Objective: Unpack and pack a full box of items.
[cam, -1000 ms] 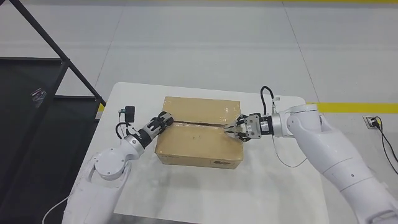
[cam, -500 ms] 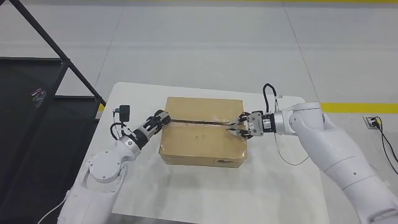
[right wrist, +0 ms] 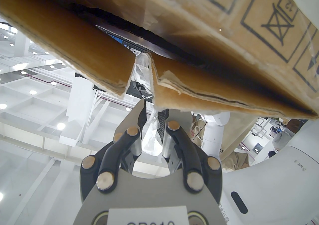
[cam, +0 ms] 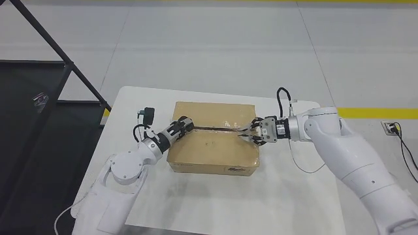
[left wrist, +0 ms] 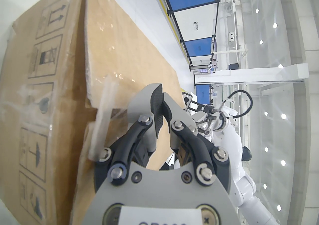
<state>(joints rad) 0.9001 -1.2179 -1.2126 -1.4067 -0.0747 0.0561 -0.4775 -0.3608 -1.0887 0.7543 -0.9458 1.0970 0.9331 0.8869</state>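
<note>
Where the two top flaps of the box (cam: 212, 153) meet at one end, the right tool (right wrist: 152, 111) has its fingers drawn narrow on a crumpled bit of clear tape (right wrist: 150, 134), with its tips right at the flap edges. The flaps there are slightly lifted, showing a dark gap beneath. At the opposite end of the seam (cam: 215, 129), the left tool (left wrist: 160, 105) rests against the box top. Its pads are almost together with nothing seen between them, and a loose strip (left wrist: 102, 116) of clear tape stands off the cardboard just beside it. The box sits flat near the middle of the white surface (cam: 287, 196), between the two arms.
</note>
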